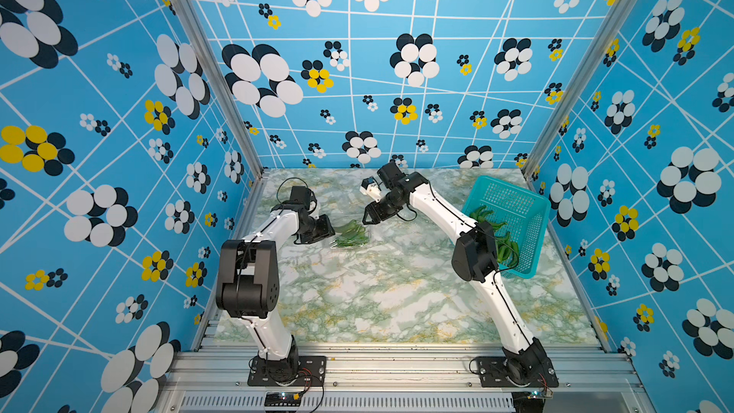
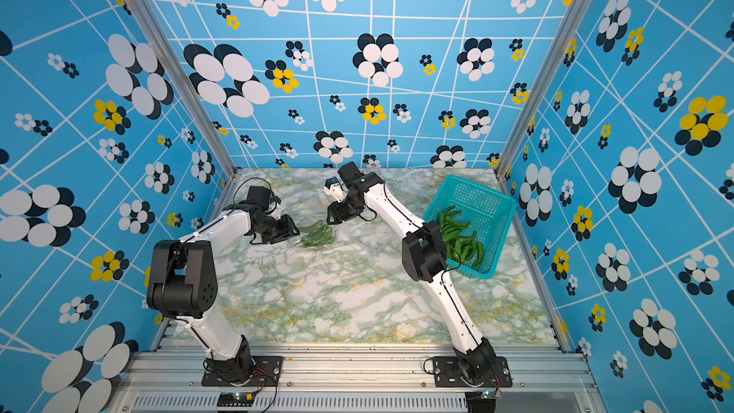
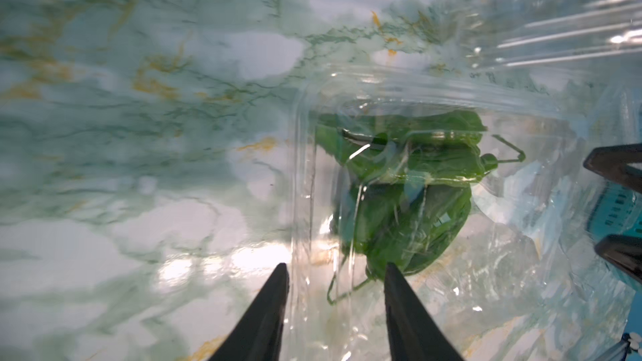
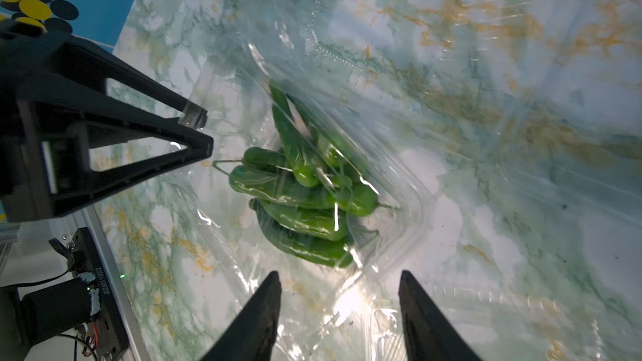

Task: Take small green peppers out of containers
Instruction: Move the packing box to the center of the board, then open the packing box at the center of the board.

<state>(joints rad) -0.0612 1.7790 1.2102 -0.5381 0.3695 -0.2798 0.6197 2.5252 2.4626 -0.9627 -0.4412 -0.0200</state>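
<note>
Reaching in from the left, the left gripper (image 1: pixel 333 228) sits low at the edge of a clear plastic container (image 3: pixel 300 168) that lies on the marble desk (image 1: pixel 377 292). Its jaws stand apart. In the left wrist view the container's thin wall runs up between them, close to one finger, with a wide gap to the other. Inside the container lies a small heap of glossy green peppers (image 4: pixel 295 203), their thin stems pointing several ways. Just to the right, the right gripper (image 1: pixel 365 219) hovers over the container's other side, tilted down toward it, its jaws also apart with nothing between them. Farther right, well apart from the container, a teal basket (image 1: pixel 516 200) stands askew on the desk, with more peppers (image 2: pixel 456 238) piled along its left side.
</note>
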